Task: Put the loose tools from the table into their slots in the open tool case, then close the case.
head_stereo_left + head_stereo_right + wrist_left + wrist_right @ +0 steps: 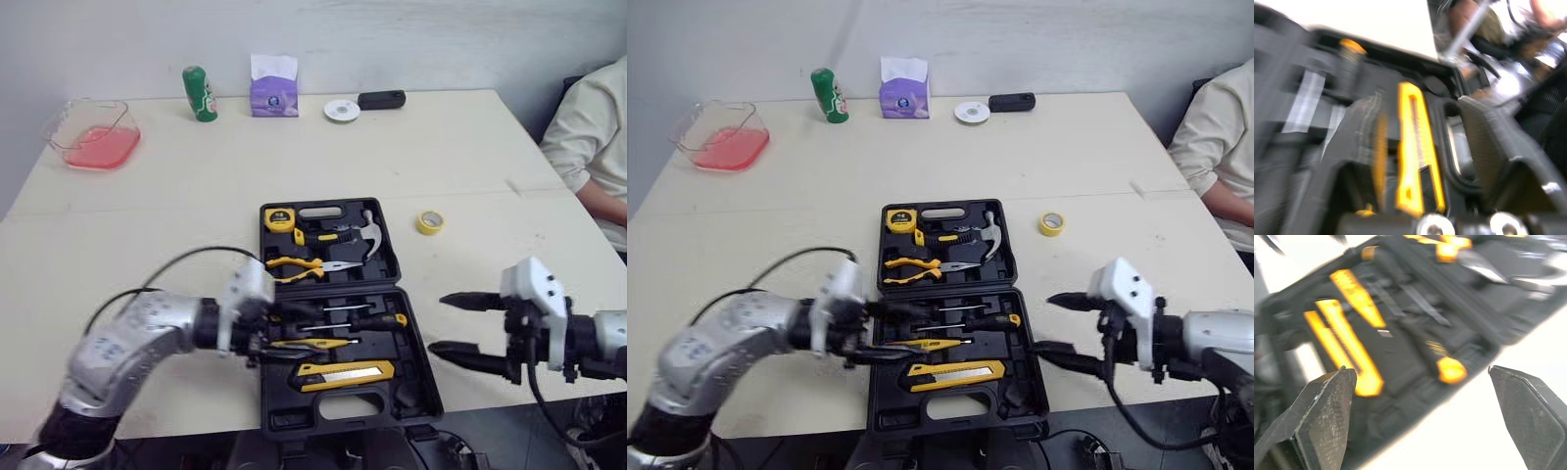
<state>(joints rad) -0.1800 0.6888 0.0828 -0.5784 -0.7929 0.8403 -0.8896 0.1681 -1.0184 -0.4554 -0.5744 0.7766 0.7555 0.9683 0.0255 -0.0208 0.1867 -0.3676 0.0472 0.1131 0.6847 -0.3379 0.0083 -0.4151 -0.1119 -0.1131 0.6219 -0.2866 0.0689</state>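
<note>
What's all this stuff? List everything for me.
table: one, cream.
tool case: one, black, open, near edge.
tape measure: one, yellow, case's far half.
hammer: one, silver-headed, far half.
pliers: one, yellow-handled, far half.
screwdrivers: at least two, black-yellow, near half.
utility knife: one, yellow, near half.
tape roll: one, yellow, right of case.
can: one, green, far edge.
tissue box: one, purple, beside can.
disc: one, white, far edge.
black object: one, beside disc.
container: one, clear, pink contents, far left.
person: one, cream sleeve, right edge.
left gripper: black, open, at case's near half.
right gripper: black, open, right of case.
</note>
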